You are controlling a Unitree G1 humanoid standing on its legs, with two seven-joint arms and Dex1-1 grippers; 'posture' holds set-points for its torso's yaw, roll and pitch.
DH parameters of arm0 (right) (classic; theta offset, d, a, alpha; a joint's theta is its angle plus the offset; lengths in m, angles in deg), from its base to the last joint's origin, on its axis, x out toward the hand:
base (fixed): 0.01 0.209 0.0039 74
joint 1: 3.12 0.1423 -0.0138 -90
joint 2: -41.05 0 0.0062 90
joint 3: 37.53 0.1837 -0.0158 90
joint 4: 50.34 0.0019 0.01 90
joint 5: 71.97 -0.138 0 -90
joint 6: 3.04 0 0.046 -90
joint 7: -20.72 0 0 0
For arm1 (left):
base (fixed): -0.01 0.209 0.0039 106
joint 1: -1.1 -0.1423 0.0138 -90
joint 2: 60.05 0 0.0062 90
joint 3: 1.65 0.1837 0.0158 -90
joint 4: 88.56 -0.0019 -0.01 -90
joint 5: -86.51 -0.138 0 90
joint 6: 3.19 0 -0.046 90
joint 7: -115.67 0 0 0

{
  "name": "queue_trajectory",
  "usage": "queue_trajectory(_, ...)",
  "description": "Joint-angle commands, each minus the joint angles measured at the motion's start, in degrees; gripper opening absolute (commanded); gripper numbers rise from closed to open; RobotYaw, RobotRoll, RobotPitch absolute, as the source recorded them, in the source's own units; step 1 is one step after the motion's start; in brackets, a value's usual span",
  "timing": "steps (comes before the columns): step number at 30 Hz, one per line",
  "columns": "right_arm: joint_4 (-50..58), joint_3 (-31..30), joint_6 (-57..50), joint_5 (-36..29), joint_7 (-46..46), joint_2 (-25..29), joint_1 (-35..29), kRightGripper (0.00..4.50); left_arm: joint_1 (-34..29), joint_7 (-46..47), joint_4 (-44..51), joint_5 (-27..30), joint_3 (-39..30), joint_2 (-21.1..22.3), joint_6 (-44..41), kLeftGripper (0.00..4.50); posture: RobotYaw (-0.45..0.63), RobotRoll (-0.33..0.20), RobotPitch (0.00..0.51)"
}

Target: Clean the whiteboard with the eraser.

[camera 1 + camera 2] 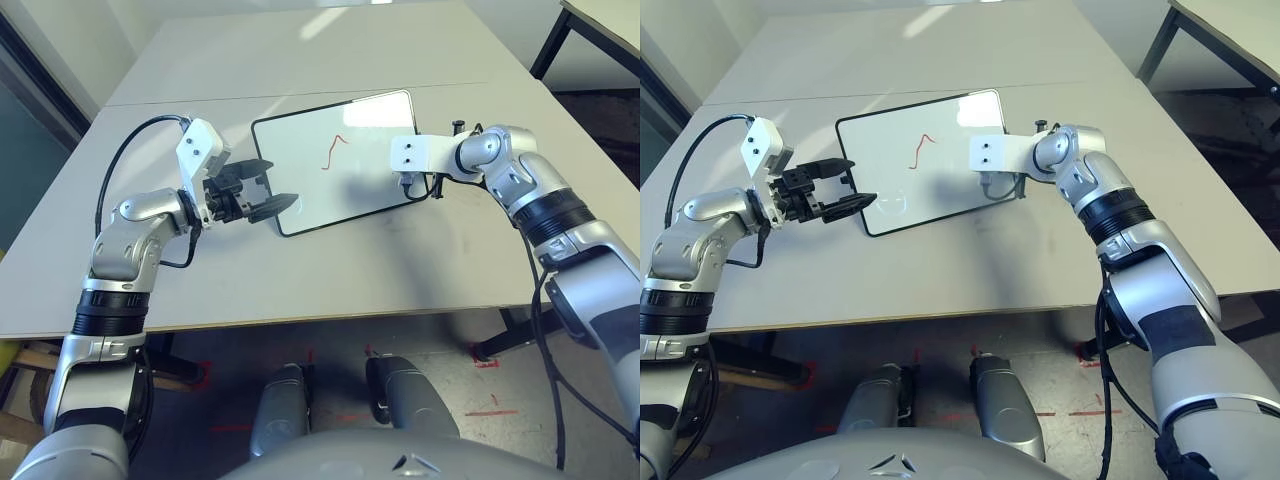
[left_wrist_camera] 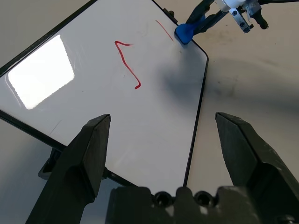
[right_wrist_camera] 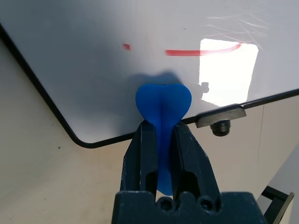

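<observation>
The left gripper (image 1: 262, 194) is gaping wide and empty at the near-left corner of the small black-framed white board (image 1: 300, 175). The right gripper (image 3: 162, 133) is pinching the bright blue waisted eraser (image 3: 163, 103) at the board's right edge (red strokes (image 1: 332, 150) lying leftward). The right wrist view is showing that grip.

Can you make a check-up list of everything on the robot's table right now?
Surface: pale grey table, bare around the board.
Job's things: whiteboard lies flat, red strokes left on it; blue eraser at its corner.
Clutter: nothing seen.
Grippers: left end effector open at the board's near-left corner; right end effector shut on the eraser.
Cables: black cable loops by the left arm.
Surroundings: another table at far right.
</observation>
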Motion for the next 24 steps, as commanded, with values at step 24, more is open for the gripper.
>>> queue_trajectory(24, -2.04, -0.50, 1.66, -0.85, -1.25, -5.94, 3.33, 0.14, -0.96, 0.49, 1.30, -0.24, 0.11, 0.05, -0.24, 4.50, -0.11, 0.000, 0.096)
